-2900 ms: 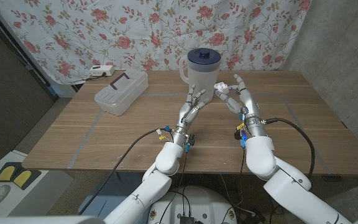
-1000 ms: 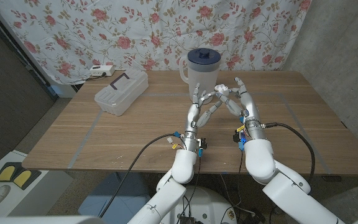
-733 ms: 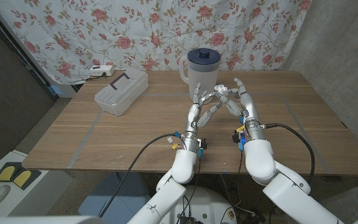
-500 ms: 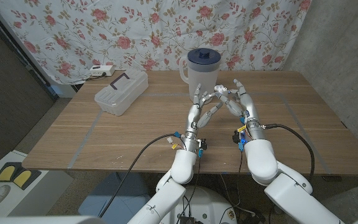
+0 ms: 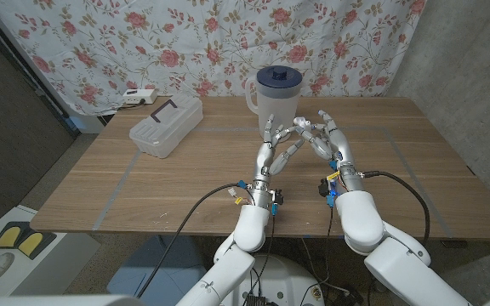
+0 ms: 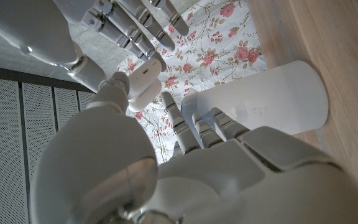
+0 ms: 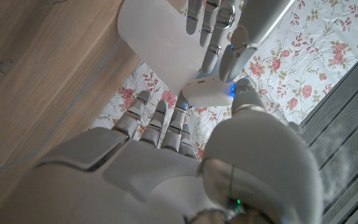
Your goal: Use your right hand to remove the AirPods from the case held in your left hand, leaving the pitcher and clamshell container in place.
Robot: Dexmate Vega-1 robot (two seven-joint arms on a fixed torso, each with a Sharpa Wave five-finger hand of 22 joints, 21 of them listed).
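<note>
The small white case [image 6: 143,79] was up in the air above the middle of the surface [image 5: 143,195], just in front of the pitcher [image 5: 276,98]. The left hand [image 5: 272,151] and the right hand [image 5: 323,140] met at it. Which fingers pinched it, I could not tell. It looked light, hard and slippery, so pinching its sides seemed best.

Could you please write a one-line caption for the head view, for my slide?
Both hands, left hand and right hand, meet at a white case before the pitcher.

floral curtain [image 5: 185,42] behind table [image 5: 143,187]; white power strip [image 5: 137,96] at far-left edge.
</note>
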